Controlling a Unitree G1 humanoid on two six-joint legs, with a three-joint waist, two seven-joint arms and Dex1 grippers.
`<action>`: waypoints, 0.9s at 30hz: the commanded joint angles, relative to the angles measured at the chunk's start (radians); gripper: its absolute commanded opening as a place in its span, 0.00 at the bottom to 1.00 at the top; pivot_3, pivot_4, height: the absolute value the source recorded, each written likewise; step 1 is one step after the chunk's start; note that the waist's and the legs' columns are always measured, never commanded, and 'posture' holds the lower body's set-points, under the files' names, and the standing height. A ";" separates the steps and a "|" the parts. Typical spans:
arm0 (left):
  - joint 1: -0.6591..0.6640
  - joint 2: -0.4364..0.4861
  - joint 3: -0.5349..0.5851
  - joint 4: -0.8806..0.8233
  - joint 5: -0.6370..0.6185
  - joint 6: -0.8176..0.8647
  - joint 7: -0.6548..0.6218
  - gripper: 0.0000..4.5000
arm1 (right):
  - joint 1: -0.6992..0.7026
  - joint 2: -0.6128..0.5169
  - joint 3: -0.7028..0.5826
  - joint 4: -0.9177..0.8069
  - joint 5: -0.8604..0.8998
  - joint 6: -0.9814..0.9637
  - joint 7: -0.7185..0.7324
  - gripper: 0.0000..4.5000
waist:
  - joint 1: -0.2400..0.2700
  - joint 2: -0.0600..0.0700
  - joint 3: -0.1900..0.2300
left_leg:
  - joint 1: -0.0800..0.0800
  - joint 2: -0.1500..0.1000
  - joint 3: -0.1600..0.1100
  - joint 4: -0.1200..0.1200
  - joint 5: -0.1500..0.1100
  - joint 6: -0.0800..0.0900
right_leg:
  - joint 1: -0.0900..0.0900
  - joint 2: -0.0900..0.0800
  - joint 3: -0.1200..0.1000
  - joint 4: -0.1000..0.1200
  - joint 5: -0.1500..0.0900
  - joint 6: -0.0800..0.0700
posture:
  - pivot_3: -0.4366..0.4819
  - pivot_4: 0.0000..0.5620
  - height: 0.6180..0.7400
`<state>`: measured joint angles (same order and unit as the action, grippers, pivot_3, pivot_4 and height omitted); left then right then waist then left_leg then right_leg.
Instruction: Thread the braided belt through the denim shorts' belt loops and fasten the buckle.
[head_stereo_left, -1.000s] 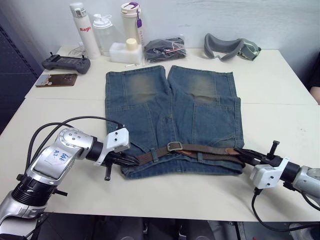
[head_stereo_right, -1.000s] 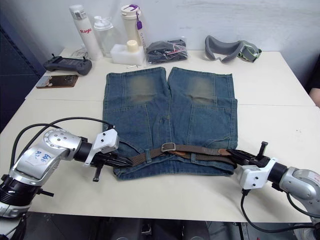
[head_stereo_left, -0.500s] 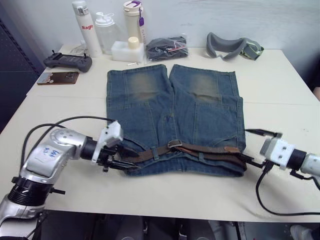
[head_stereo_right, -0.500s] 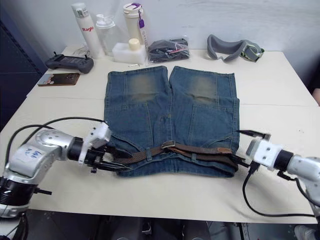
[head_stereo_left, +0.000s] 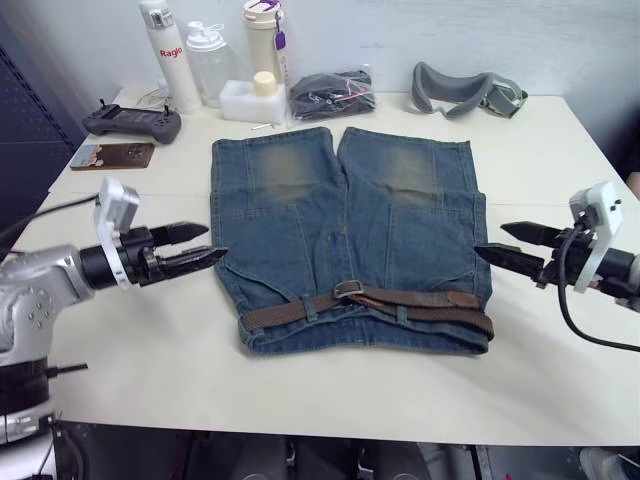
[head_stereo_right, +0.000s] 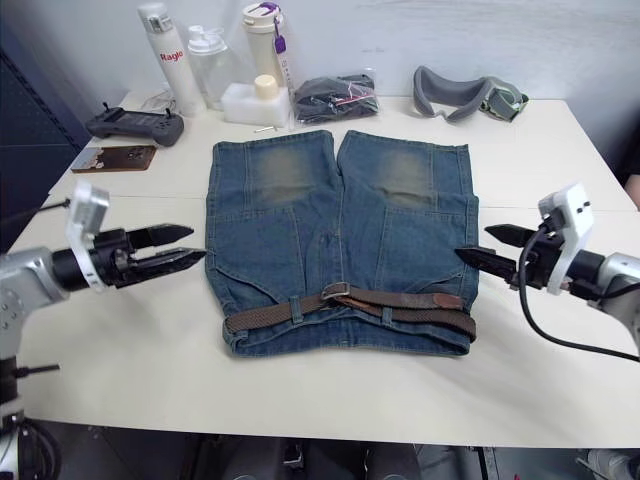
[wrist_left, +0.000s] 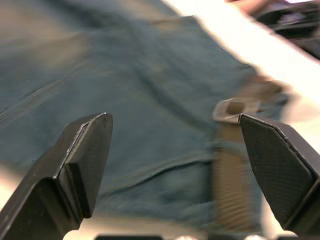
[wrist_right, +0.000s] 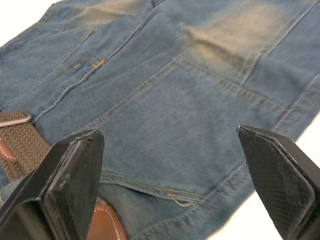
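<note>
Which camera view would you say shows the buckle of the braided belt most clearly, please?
The left eye view: the buckle lies unobstructed on the waistband of the denim shorts. The right eye view shows it likewise. The left wrist view blurs it; the right wrist view catches just an edge.

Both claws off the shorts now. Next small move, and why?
Probably none beyond parking: the dark-brown braided belt lies along the faded blue denim shorts' waistband, its silvery metal buckle looks fastened, and the left claw and right claw hover open, apart from the fabric.

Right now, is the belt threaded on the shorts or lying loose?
Threaded: the braided belt runs along the denim shorts' waistband, passing under belt loops.
</note>
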<state>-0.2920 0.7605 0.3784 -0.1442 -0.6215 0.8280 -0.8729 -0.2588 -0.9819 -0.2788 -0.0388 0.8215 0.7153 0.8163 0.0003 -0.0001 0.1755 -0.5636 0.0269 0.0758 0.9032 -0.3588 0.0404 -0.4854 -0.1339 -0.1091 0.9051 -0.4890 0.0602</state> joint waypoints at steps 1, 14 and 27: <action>0.046 -0.022 0.040 -0.078 0.029 -0.071 0.083 0.98 | 0.008 0.040 -0.030 -0.034 -0.017 0.007 -0.036 1.00 | 0.003 0.000 0.000 | 0.000 0.000 0.000 0.000 0.000 0.000 | 0.000 0.000 0.000 0.000 0.000 0.001 | 0.48 0.27 0.25; 0.200 -0.106 0.112 -0.097 0.073 -0.184 0.283 0.98 | 0.082 0.153 -0.078 -0.075 -0.161 -0.136 -0.097 1.00 | 0.004 -0.003 -0.002 | -0.003 0.020 0.033 0.008 -0.008 -0.003 | -0.023 0.017 0.031 0.003 0.009 0.006 | 0.48 0.27 0.23; 0.309 -0.155 0.176 -0.182 0.052 -0.176 0.386 0.98 | 0.071 0.249 -0.051 -0.099 -0.213 -0.144 -0.155 1.00 | 0.001 -0.003 -0.002 | -0.003 0.021 0.032 0.008 -0.008 -0.003 | -0.023 0.017 0.030 0.003 0.009 0.005 | 0.48 0.27 0.23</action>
<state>0.0130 0.6059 0.5125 -0.2762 -0.5490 0.6554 -0.5042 -0.1806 -0.7323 -0.3200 -0.1133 0.6119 0.5728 0.6623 0.0016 -0.0028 0.1736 -0.5667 0.0473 0.1081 0.9110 -0.3669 0.0370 -0.5088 -0.1169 -0.0786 0.9084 -0.4803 0.0656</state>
